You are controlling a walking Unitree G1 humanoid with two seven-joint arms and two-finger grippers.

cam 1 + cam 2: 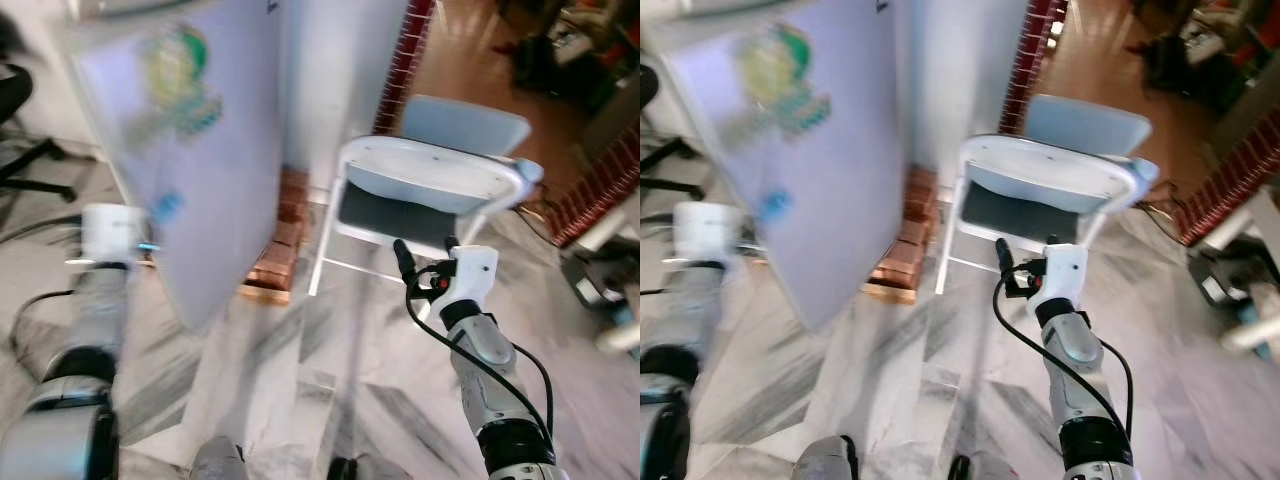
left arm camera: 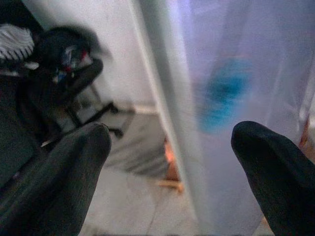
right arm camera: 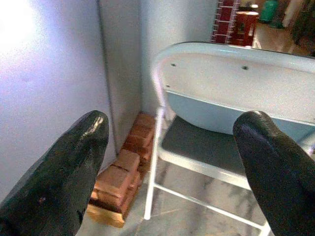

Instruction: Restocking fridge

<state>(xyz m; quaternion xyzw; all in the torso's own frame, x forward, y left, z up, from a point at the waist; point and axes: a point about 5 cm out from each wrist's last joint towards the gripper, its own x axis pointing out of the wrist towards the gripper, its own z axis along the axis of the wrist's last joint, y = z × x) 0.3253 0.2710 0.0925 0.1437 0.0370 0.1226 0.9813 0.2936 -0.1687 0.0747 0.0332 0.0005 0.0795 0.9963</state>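
Fridge door (image 1: 215, 150): swung ajar; left tool (image 2: 167, 162) spread apart at its edge; right tool (image 3: 170, 167) spread, empty, facing folding chair (image 1: 430, 180); step, door-closing; next, likely shut it.

No legible text, number or brand is showing. The fridge door (image 1: 190, 140) on the left is carrying a green and yellow sticker (image 1: 180, 80) and a small blue sticker (image 1: 166, 207); motion blur is making both unreadable, including any lettering on them.
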